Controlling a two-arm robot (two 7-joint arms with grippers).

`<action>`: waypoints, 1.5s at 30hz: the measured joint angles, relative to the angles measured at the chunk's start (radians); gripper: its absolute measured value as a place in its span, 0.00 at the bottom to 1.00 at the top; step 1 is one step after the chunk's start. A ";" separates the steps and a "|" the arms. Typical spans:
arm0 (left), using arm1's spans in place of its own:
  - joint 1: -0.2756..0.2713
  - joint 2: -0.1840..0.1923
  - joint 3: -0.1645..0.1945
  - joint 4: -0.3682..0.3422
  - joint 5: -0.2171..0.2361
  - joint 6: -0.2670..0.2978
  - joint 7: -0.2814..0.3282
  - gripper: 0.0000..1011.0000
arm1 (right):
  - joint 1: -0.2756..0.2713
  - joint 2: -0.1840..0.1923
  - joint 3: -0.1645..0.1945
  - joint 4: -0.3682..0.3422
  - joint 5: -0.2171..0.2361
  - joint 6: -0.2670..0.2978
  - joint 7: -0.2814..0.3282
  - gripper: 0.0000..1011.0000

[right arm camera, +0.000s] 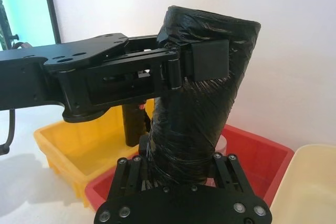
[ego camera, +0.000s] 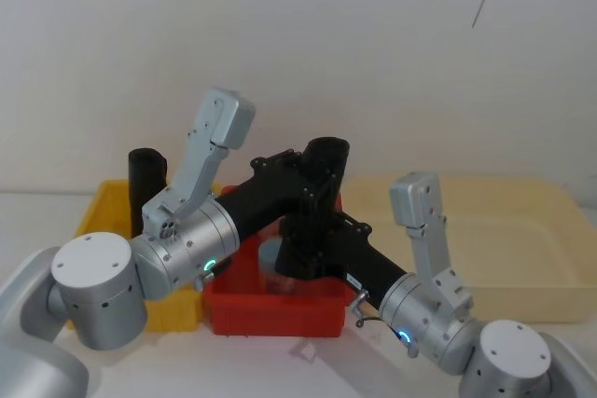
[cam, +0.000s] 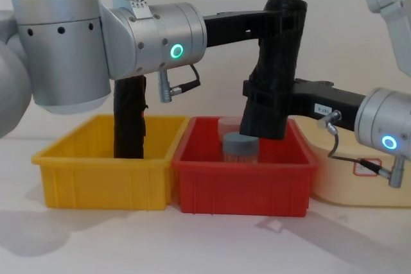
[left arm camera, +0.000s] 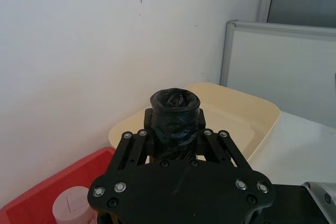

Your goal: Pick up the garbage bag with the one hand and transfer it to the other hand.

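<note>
The garbage bag [cam: 277, 56], a tall black crinkled roll, hangs tilted in the air above the red bin [cam: 244, 184]. My left gripper [cam: 280, 25], on the green-ringed arm, is shut on its upper part; one flat pad [right arm camera: 210, 59] presses against the bag's side. My right gripper [cam: 262, 108], which carries a small white label, is shut around the bag's lower part. In the left wrist view the bag's top [left arm camera: 175, 109] sits between the left fingers. The right wrist view has the roll [right arm camera: 194, 124] rising from between the right fingers.
A yellow bin [cam: 96, 178] on the left holds another black roll [cam: 130, 120] standing upright. A clear jar with a grey lid [cam: 239, 147] stands in the red bin, just under the bag. A cream tray [ego camera: 522, 258] lies to the right. A white wall is close behind.
</note>
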 joint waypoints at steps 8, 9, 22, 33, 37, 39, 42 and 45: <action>0.000 0.000 0.000 0.000 0.000 0.000 0.000 0.49 | 0.001 -0.002 0.001 0.003 -0.008 0.004 -0.005 0.56; 0.000 0.000 0.000 0.000 0.000 0.000 0.000 0.50 | 0.001 -0.002 0.001 0.004 -0.010 0.004 -0.007 0.56; 0.000 0.000 0.000 0.000 0.000 0.000 0.000 0.89 | -0.005 -0.010 0.019 0.005 -0.015 0.004 -0.022 0.55; 0.000 0.000 0.000 0.000 0.000 0.000 0.000 0.99 | -0.019 -0.019 0.063 0.000 0.011 0.023 -0.059 0.55; 0.000 0.000 0.000 0.000 0.000 0.000 0.000 0.99 | -0.025 -0.023 0.086 -0.005 0.022 0.033 -0.080 0.55; 0.000 0.000 0.000 0.000 0.000 0.000 0.000 0.99 | -0.029 -0.024 0.102 -0.007 0.029 0.038 -0.090 0.55; 0.000 0.000 0.000 0.000 0.000 0.000 0.000 0.99 | -0.033 -0.027 0.120 -0.009 0.040 0.045 -0.105 0.55; 0.000 0.000 0.000 0.000 0.000 0.000 0.000 0.99 | -0.037 -0.030 0.142 -0.011 0.052 0.051 -0.121 0.55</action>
